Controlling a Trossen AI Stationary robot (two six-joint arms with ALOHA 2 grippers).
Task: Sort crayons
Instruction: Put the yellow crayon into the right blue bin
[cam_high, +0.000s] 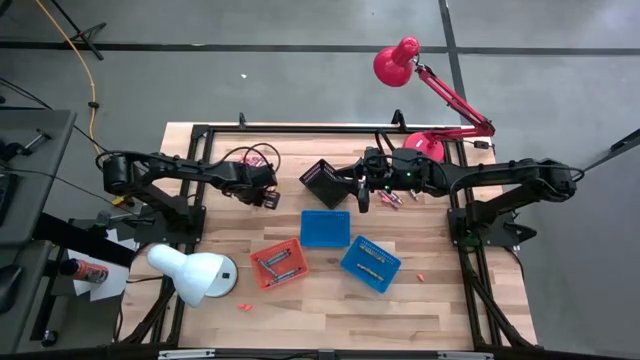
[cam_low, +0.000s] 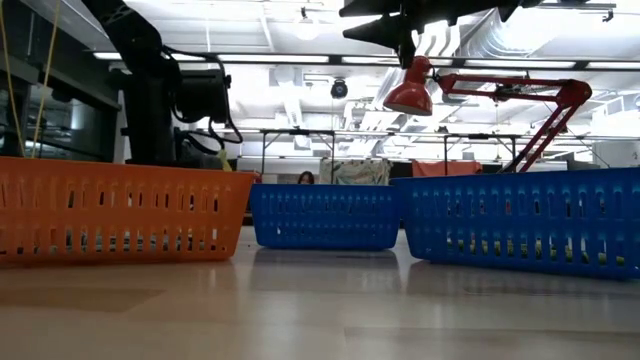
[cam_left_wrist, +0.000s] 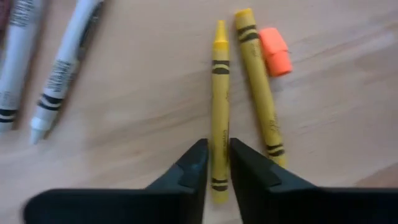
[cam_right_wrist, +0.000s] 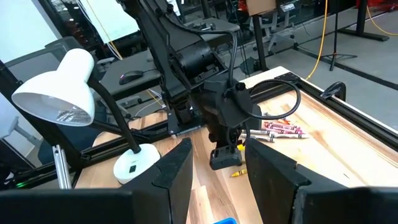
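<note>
Two pincers: left pincer is at work low over the desk; right pincer hangs beside the black basket.
Left pincer grip: closed about the yellow crayon, one finger against each side of its near end; the crayon lies flat on the wood.
Beside the grip: a second yellow crayon lies just alongside, nearly parallel, with a narrow strip of wood between the two. An orange stub touches its far end.
Farther off: two white crayons lie well apart from the yellow pair, with bare wood between.
Right pincer state: fingers spread, nothing between them; in its wrist view it looks across at the left arm.
Between the arms: the black basket stands tilted, close to the right pincer and near the left one.
Pink crayons: a small cluster on the wood just beyond the right pincer, near the red lamp base.
Baskets in front: a blue basket in the middle, the red-orange basket and another blue basket nearer the front edge, both turned askew and holding crayons.
Edges: the white lamp crowds the front-left corner; a dark rail runs along the back edge.
Open room: bare wood along the front edge and to the right of the blue baskets, with only two small loose bits there.
</note>
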